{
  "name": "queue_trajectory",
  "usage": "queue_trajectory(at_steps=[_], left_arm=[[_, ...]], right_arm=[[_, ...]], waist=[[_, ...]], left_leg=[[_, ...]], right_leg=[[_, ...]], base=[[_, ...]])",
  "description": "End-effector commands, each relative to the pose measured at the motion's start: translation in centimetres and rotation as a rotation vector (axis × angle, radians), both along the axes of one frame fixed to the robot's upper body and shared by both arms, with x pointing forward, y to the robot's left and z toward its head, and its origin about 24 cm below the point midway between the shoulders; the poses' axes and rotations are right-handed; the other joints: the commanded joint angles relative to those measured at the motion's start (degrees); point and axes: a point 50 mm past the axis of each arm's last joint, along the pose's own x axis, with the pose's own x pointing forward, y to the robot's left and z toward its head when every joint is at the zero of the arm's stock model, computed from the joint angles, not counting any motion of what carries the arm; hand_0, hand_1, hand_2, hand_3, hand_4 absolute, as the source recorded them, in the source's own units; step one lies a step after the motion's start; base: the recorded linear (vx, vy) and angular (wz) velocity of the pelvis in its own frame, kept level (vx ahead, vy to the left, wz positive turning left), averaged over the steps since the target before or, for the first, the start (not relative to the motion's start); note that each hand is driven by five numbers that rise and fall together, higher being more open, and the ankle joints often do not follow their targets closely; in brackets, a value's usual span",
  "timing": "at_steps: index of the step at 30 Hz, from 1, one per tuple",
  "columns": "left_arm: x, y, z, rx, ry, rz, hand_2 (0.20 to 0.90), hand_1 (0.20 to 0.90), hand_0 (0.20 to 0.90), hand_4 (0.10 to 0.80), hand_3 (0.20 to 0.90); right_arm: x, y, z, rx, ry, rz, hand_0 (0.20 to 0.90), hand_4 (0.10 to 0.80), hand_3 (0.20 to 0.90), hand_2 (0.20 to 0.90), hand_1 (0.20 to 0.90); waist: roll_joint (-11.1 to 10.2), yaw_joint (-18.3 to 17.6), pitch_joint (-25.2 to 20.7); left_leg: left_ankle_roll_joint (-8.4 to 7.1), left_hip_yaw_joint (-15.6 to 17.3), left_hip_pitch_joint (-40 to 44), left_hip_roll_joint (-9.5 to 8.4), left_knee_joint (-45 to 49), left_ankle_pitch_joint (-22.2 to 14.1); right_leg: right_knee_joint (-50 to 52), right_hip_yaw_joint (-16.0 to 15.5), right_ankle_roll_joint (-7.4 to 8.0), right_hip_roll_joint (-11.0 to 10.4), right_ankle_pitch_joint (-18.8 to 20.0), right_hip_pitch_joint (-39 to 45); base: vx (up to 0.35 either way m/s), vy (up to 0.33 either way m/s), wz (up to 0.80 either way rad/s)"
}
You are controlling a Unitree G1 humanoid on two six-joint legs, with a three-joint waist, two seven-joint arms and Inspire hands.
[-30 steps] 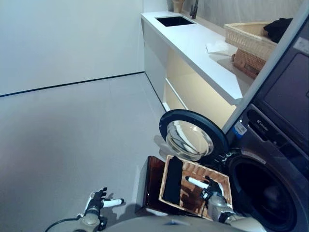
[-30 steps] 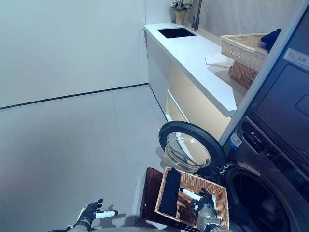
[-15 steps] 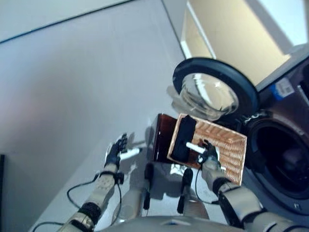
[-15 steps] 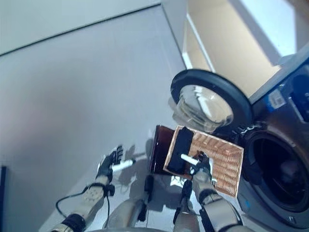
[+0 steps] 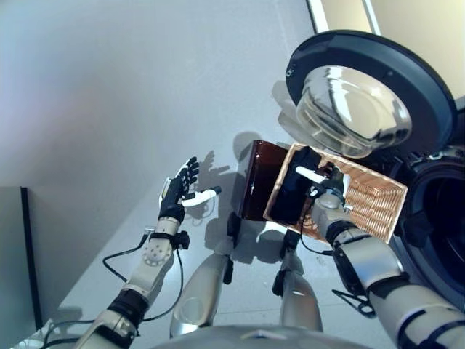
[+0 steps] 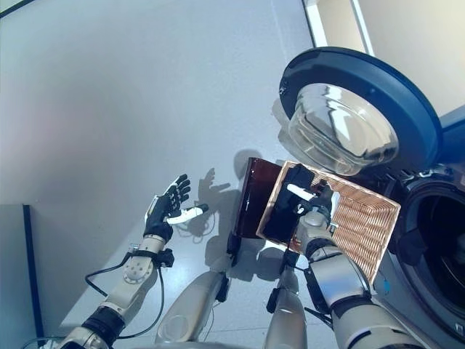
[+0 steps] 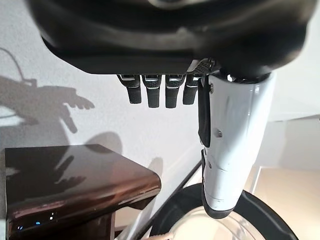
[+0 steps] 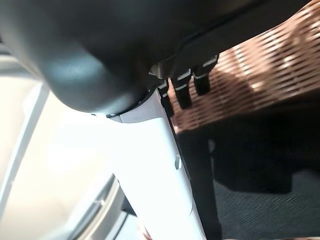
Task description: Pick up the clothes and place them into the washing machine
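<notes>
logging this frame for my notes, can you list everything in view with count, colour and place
wicker basket: one, light brown, on top of the stand in front of the washing machine
dark garment: one, black, lying in the basket at its end away from the machine
stand: one, glossy dark brown, on the floor under the basket
washing machine: one, dark grey, at the robot's right, drum opening uncovered
washer door: one, dark ring with a clear glass bowl, swung open beyond the basket
floor: grey, across the robot's left
left hand: dark with a white thumb cover, open, above the floor, holding nothing
right hand: dark with a white thumb cover, open, over the basket by the garment
</notes>
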Motion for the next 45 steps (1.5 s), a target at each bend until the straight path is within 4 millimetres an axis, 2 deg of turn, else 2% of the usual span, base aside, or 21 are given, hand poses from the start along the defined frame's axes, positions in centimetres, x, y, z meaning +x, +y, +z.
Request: queue_trajectory(at_steps=[1, 7, 14, 15, 16, 17, 18, 19, 20, 23, 30, 42, 45], left_arm=[[0.5, -0.2, 3.8, 0.008, -0.212, -0.034, 0.9, 0.9, 0.9, 0.8, 0.9], [0.3, 0.3, 3.5, 0.03, -0.199, -0.018, 0.9, 0.9, 0.9, 0.8, 0.9], [-0.1, 0.3, 2.3, 0.053, -0.146, -0.01, 0.9, 0.9, 0.9, 0.8, 0.9], [-0.1, 0.4, 2.2, 0.056, -0.143, -0.005, 0.9, 0.9, 0.9, 0.8, 0.9], [-0.1, 0.3, 2.1, 0.055, -0.139, -0.008, 0.9, 0.9, 0.9, 0.8, 0.9], [-0.1, 0.3, 2.1, 0.058, -0.137, -0.007, 0.9, 0.9, 0.9, 0.8, 0.9], [-0.1, 0.3, 2.0, 0.058, -0.136, -0.008, 0.9, 0.9, 0.9, 0.8, 0.9], [-0.2, 0.3, 2.1, 0.059, -0.136, -0.009, 0.9, 0.9, 0.9, 0.8, 0.9], [-0.2, 0.3, 2.2, 0.062, -0.142, -0.009, 0.9, 0.9, 0.9, 0.8, 0.9], [-0.1, 0.4, 2.4, 0.074, -0.15, -0.009, 0.9, 0.9, 0.9, 0.8, 0.9], [0.3, 0.5, 3.0, 0.085, -0.173, -0.006, 0.9, 0.9, 0.9, 0.8, 0.9], [-0.1, 1.3, 2.5, 0.082, -0.149, 0.03, 0.9, 0.9, 0.9, 0.8, 0.9], [-0.4, 1.3, 1.8, 0.073, -0.121, 0.033, 0.9, 0.9, 0.9, 0.8, 0.9]], right_arm=[[1.8, -0.5, 3.2, -0.092, -0.109, 0.001, 0.9, 0.8, 0.9, 0.9, 0.9], [1.8, 0.9, 2.7, -0.101, -0.097, 0.035, 0.9, 0.8, 0.9, 0.9, 0.9], [1.5, 1.4, 2.1, -0.114, -0.069, 0.039, 0.9, 0.8, 0.9, 0.9, 0.9], [1.5, 1.5, 2.0, -0.116, -0.069, 0.044, 0.826, 0.747, 0.826, 0.826, 0.826], [1.5, 1.6, 1.9, -0.117, -0.064, 0.046, 0.584, 0.575, 0.584, 0.584, 0.584], [1.4, 1.7, 1.8, -0.117, -0.062, 0.049, 0.447, 0.476, 0.447, 0.447, 0.447], [1.4, 1.9, 1.7, -0.12, -0.057, 0.052, 0.345, 0.404, 0.345, 0.345, 0.345], [1.4, 1.9, 1.6, -0.123, -0.054, 0.054, 0.345, 0.404, 0.345, 0.345, 0.345], [1.4, 2.0, 1.7, -0.127, -0.054, 0.056, 0.2, 0.3, 0.2, 0.2, 0.2], [1.7, 1.8, 2.3, -0.145, -0.069, 0.046, 0.2, 0.3, 0.2, 0.2, 0.2], [2.3, -0.1, 4.4, -0.173, -0.125, -0.031, 0.2, 0.3, 0.2, 0.2, 0.2], [1.5, -1.0, 3.4, -0.171, -0.109, -0.062, 0.2, 0.3, 0.2, 0.2, 0.2], [1.0, -1.2, 2.8, -0.16, -0.098, -0.066, 0.2, 0.3, 0.2, 0.2, 0.2]], waist=[[0.98, 0.37, -1.15], [0.79, 0.78, -1.31], [0.65, 0.98, -1.37], [0.6, 0.94, -1.35], [0.56, 0.95, -1.29], [0.55, 0.93, -1.26], [0.55, 0.96, -1.24], [0.62, 0.98, -1.13], [0.72, 1.0, -1.02], [1.05, 1.13, -0.12], [2.55, 0.7, 1.64], [2.59, -0.68, 0.03], [2.36, -1.12, -0.25]], left_leg=[[-3.75, -1.51, -5.65, -2.13, 4.25, -0.99], [-3.48, -1.86, -6.26, -2.75, 4.94, -1.44], [-3.39, -2.4, -5.87, -3.01, 5.05, -1.65], [-3.37, -2.43, -5.86, -3.04, 5.13, -1.68], [-3.33, -2.43, -5.83, -3.01, 5.18, -1.71], [-3.33, -2.48, -5.86, -2.97, 5.24, -1.73], [-3.34, -2.56, -5.92, -2.99, 5.3, -1.73], [-3.33, -2.69, -6.03, -3.0, 5.4, -1.73], [-3.34, -2.85, -6.22, -3.01, 5.56, -1.74], [-3.38, -2.85, -7.59, -3.0, 6.29, -1.7], [-3.41, -2.55, -12.72, -3.33, 11.93, -3.05], [-3.41, -1.82, -9.7, -2.38, 10.82, -3.51], [-3.3, -1.24, -8.42, -2.06, 10.14, -3.42]], right_leg=[[7.21, -0.58, 0.87, -2.68, -8.29, 3.41], [6.78, -0.75, 0.86, -2.78, -8.16, 3.45], [6.77, -1.22, 0.93, -2.95, -8.25, 4.02], [6.78, -1.19, 0.92, -2.89, -8.25, 4.06], [6.82, -1.24, 0.9, -2.89, -8.32, 4.15], [6.87, -1.29, 0.88, -2.85, -8.36, 4.14], [6.98, -1.32, 0.88, -2.82, -8.44, 4.08], [7.13, -1.37, 0.83, -2.78, -8.51, 3.96], [7.32, -1.4, 0.79, -2.74, -8.61, 3.78], [8.65, -1.26, 0.53, -2.46, -9.06, 2.17], [16.68, -0.3, -0.49, -1.81, -11.5, -4.51], [17.22, 0.82, -0.6, -1.4, -12.18, -3.81], [16.42, 1.41, -0.48, -1.25, -11.71, -2.99]], base=[[0.039, 0.022, 0.02], [0.0, 0.0, 0.0], [0.007, 0.004, 0.04], [0.007, 0.013, 0.14], [0.006, 0.002, 0.1], [0.006, -0.006, 0.05], [0.0, 0.0, 0.0], [0.0, 0.0, 0.0], [0.0, 0.0, 0.0], [-0.042, -0.003, 0.05], [-0.051, 0.008, 0.07], [0.003, 0.005, -0.01], [-0.014, 0.01, -0.18]])
